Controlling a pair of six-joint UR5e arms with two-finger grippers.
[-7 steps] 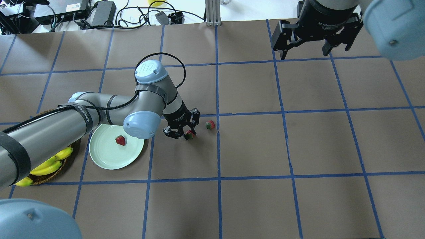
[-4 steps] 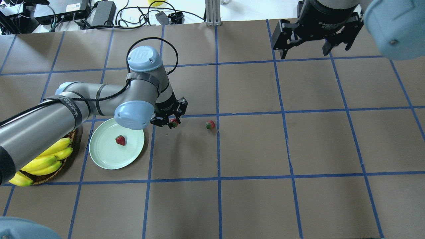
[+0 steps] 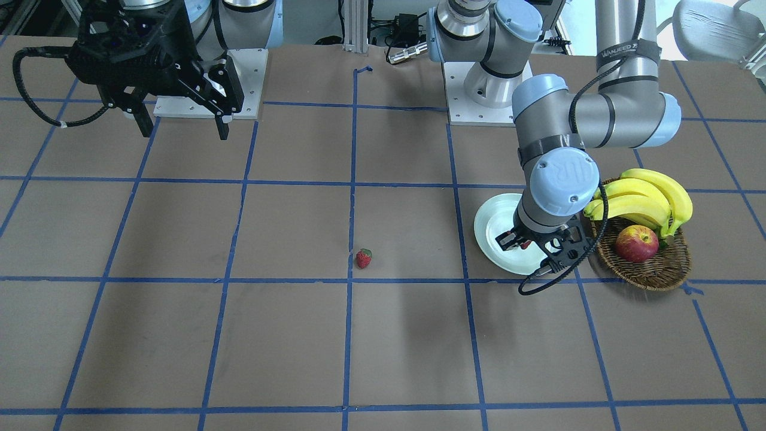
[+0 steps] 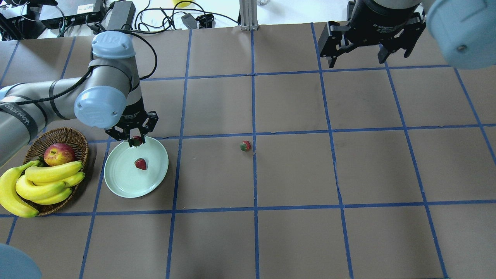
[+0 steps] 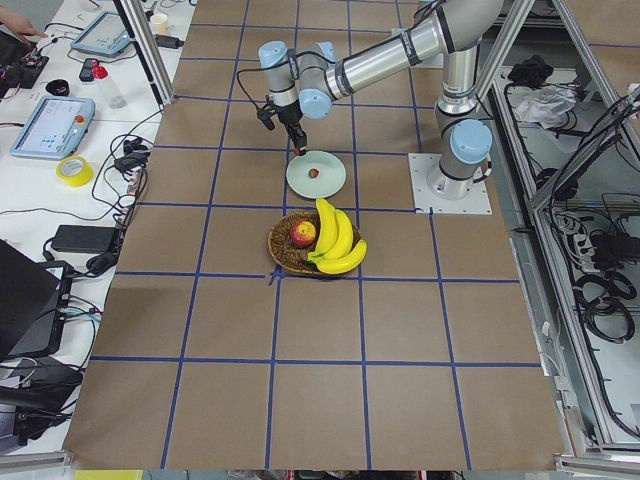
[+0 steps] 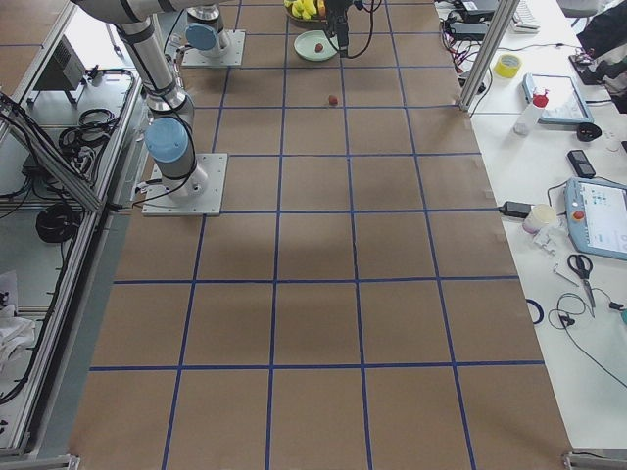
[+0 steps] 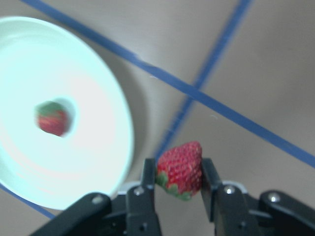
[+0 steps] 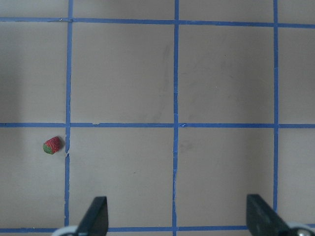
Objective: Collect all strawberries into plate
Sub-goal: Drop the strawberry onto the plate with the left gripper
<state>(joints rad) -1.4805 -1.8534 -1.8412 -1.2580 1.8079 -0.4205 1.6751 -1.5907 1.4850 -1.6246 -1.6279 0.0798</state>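
Observation:
My left gripper [image 4: 136, 140] is shut on a red strawberry [image 7: 180, 168] and holds it above the far rim of the mint-green plate [image 4: 120, 180]. A second strawberry [image 4: 140, 164] lies in the middle of the plate and also shows in the left wrist view [image 7: 52, 119]. A third, partly greenish strawberry [image 4: 245, 146] lies on the brown table to the right of the plate; it also shows in the front view [image 3: 363, 258] and the right wrist view [image 8: 52, 145]. My right gripper [image 4: 357, 58] is open and empty, high over the far right of the table.
A brown wicker basket [image 4: 73, 139] with an apple [image 4: 59, 154] and bananas [image 4: 35, 186] stands just left of the plate. Cables and power boxes [image 4: 116, 15] lie past the table's far edge.
My left gripper lifted a strawberry from the table near the centre line and carried it left to the plate's far rim. The right arm stayed put.

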